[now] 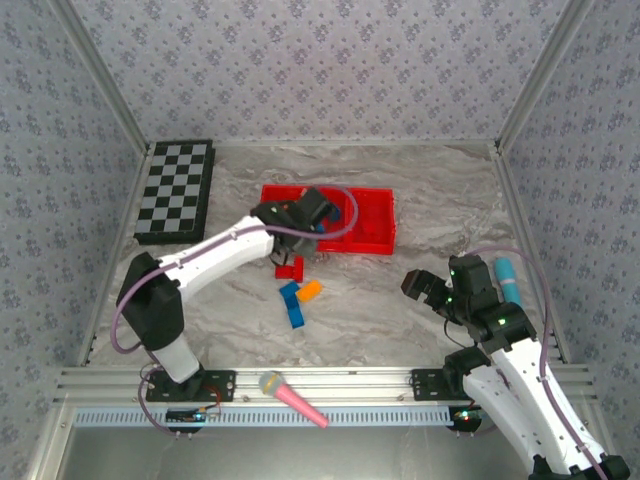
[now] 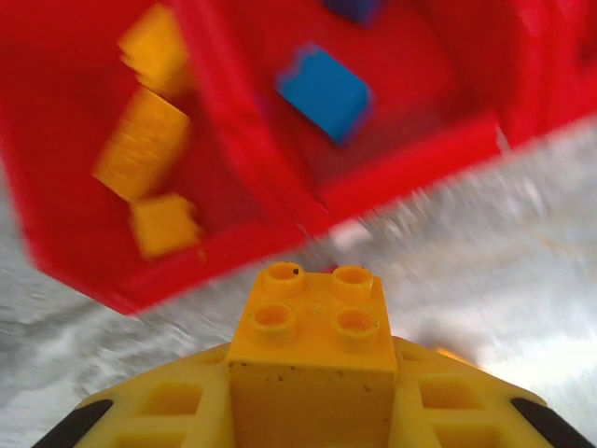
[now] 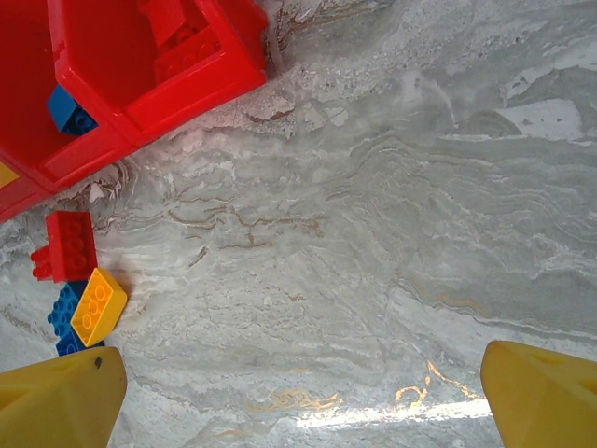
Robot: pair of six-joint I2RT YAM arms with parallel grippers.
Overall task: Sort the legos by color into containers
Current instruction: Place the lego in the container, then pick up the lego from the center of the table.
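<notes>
A tabletop (image 1: 400,310) of pale grey-white marbled surface, veined with faint brownish lines, spreads across the enclosure; three upright walls (image 1: 300,70) papered in lilac-grey with a small repeated floral print close it at the back and on both sides; slim white strips (image 1: 100,75) run along the corners where the walls meet; a ribbed silver aluminium rail (image 1: 350,382) borders the near edge; in the right wrist view a streak of white glare (image 3: 373,415) lies on the marbling.
</notes>
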